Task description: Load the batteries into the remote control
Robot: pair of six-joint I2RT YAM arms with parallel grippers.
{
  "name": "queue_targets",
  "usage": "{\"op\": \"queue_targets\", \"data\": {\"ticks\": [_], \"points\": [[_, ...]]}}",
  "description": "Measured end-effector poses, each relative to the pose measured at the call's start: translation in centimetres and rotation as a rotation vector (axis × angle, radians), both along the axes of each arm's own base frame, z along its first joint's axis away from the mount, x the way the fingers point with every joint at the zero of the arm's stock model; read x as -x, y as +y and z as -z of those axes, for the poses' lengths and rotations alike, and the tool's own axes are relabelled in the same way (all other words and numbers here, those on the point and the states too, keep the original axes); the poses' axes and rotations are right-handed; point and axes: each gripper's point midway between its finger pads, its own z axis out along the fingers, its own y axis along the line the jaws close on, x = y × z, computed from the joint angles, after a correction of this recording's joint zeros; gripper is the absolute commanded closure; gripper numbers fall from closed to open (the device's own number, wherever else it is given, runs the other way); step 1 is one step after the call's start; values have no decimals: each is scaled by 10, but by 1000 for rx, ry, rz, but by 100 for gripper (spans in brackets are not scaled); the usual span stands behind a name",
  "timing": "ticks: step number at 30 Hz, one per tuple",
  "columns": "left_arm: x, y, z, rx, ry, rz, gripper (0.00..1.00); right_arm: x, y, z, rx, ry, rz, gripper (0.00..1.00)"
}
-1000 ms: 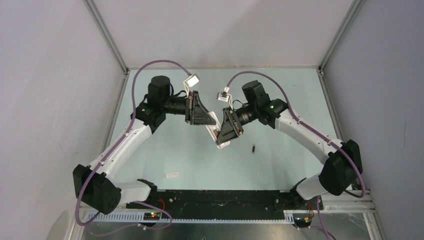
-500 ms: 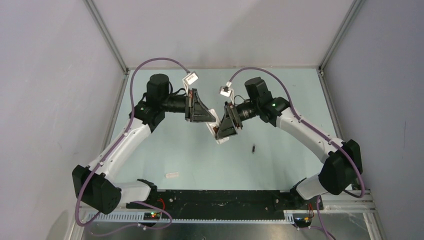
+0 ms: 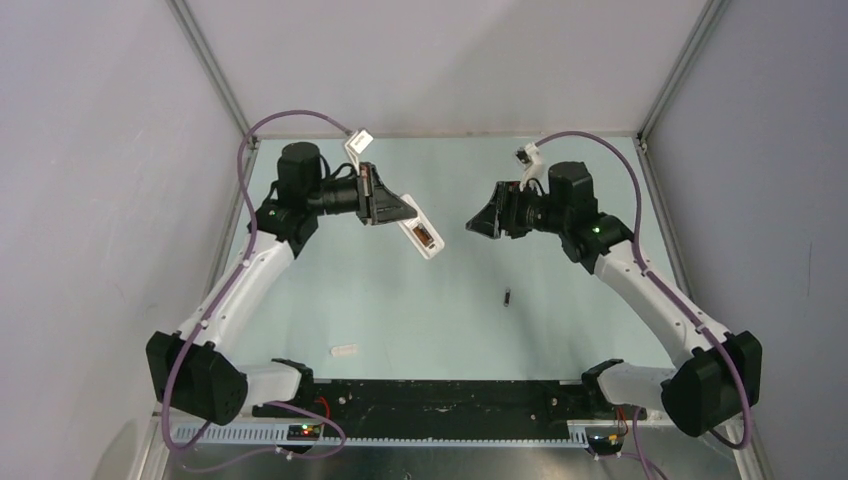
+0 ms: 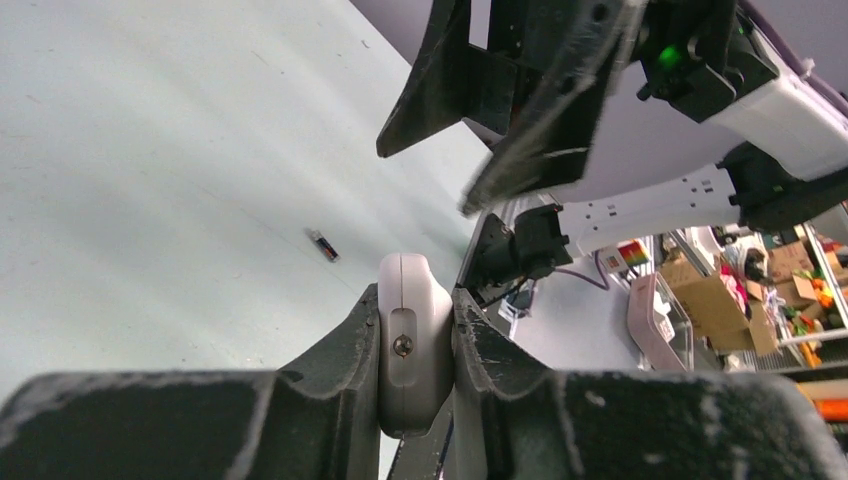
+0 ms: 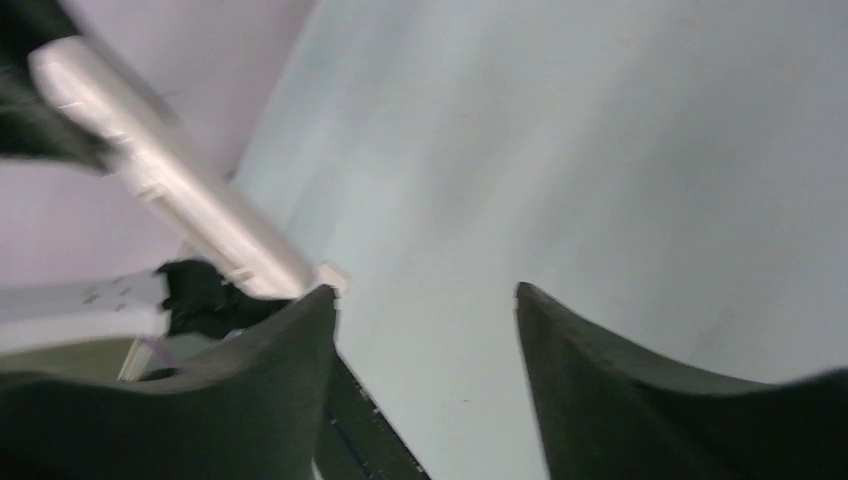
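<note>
Pale green counter (image 3: pixel 400 320) spreads under both arms, boxed in by grey walls on the left, the right and at the back. Above it, off the surface, the remote control (image 3: pixel 424 237) is held by the left end effector (image 3: pixel 400 213), whose jaws are clamped on one end of the handset; the other end juts toward the middle of the cell, brownish battery recess turned up. Whether a cell already sits in that recess is too small to tell.

The handset looks light, stiff and smooth-shelled. Pinched at one end only, it would probably pivot if pushed hard at the far end, so any pressing-in is best done close to the jaws.

One battery (image 3: pixel 507 297) lies alone on the counter, nearer the arm bases than the remote and to its right; it is tiny, hard and round, so it is likely to roll or squirt out, and is best taken across its middle from straight above.

The right end effector (image 3: pixel 478 222) stands spread wide with nothing in it, raised, near the remote's free end but apart from it.

Open counter surrounds the battery; a white cover strip (image 3: pixel 343 350) lies well apart to the left, near the black rail at the front edge.
</note>
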Motion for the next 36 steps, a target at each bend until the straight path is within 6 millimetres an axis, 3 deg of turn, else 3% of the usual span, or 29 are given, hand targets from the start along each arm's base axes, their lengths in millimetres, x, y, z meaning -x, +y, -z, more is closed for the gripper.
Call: {"op": "queue_targets", "data": {"ticks": [3, 7, 11, 14, 18, 29, 36], "points": [[-8, 0, 8, -9, 40, -29, 100, -21, -17, 31, 95, 78, 168, 48], [-22, 0, 20, -17, 118, -86, 100, -38, -42, 86, 250, 212, 342, 46], [-32, 1, 30, 38, 199, -154, 100, -39, -66, 141, 407, 339, 466, 44], [-36, 1, 48, 103, 280, -199, 100, -35, -80, 166, 486, 404, 526, 45], [-39, 1, 62, 181, 370, -252, 100, -35, -88, 185, 534, 456, 575, 48], [-52, 4, 24, 358, 300, -310, 100, -14, -95, 237, 639, 633, 591, 60], [-53, 5, 23, 379, 296, -317, 100, 1, -95, 245, 689, 674, 575, 59]]}}
